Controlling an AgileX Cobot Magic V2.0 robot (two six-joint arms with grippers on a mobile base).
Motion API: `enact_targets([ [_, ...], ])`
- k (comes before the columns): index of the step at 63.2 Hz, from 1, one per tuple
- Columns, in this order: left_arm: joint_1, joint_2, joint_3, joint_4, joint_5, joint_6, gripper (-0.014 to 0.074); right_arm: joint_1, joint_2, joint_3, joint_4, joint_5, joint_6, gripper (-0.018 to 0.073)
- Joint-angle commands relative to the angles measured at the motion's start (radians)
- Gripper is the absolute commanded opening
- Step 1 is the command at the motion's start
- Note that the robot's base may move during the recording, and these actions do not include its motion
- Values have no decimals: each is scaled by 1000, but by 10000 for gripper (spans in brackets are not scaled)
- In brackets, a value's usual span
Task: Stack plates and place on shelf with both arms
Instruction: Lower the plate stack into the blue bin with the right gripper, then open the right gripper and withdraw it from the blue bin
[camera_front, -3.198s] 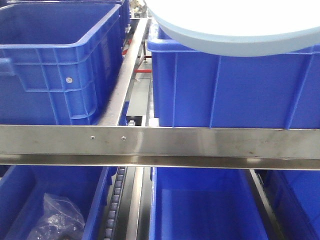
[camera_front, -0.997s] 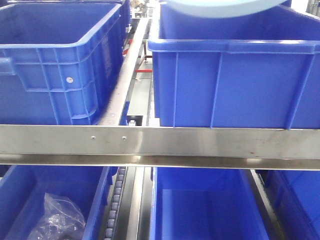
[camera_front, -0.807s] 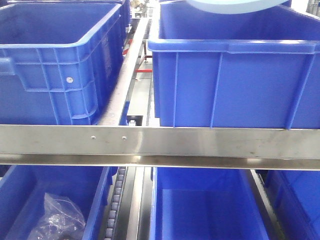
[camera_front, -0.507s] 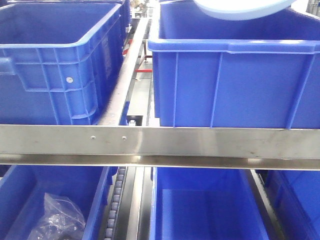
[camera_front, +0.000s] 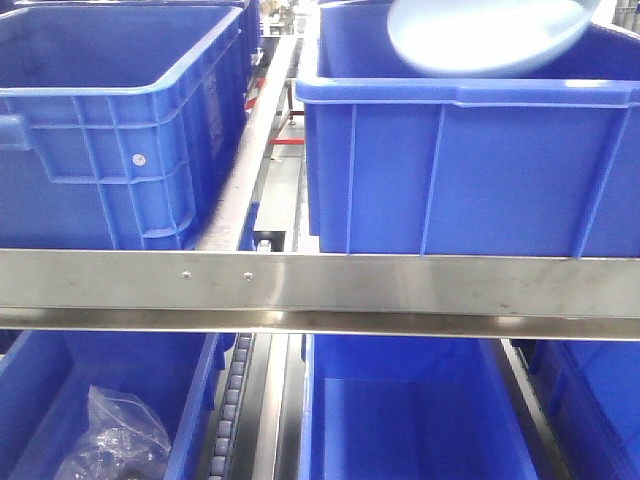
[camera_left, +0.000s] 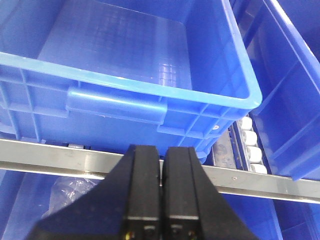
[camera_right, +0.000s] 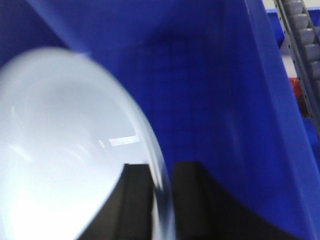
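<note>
A blurred white disc of plates (camera_front: 485, 40) hangs tilted over the mouth of the upper right blue bin (camera_front: 450, 170); I cannot tell if it is one plate or a stack. In the right wrist view the plates (camera_right: 65, 150) fill the left side, and my right gripper (camera_right: 162, 167) is shut on their rim, one black finger on each side, inside the blue bin (camera_right: 225, 100). My left gripper (camera_left: 161, 147) is shut with nothing in it, in front of the upper left blue bin (camera_left: 125, 95).
A steel shelf rail (camera_front: 320, 285) crosses the front below the two upper bins. The left bin (camera_front: 110, 150) stands beside a roller track (camera_left: 247, 150). More blue bins sit below; the lower left one holds a clear plastic bag (camera_front: 115, 440).
The white plates have moved away from the camera and to the right, shrinking in view. Over the last half second they tipped and dropped toward the right bin's opening.
</note>
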Motion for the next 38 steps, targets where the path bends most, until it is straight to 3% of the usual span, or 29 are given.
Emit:
enact_targets([
  [1,-5,-2,-29,-6,-76,1,90,-8,-48,-43,2,-101,-7,496],
  [7,-5,-2,-29,-6,-76,1,90,-8,-57,-43,2,-96,-7,617],
  [20,-5,-2,-29,-6,-76,1,90,-6,-144,-33,2,-51,-7,566],
  [30,-5,-2,-29,-6,-76,1,90,-6,-281,49,2,-37,-7,441],
  [38,-5,-2,-29,-6,-76,1,90,-6,-452,210,2,-60,-7,216],
])
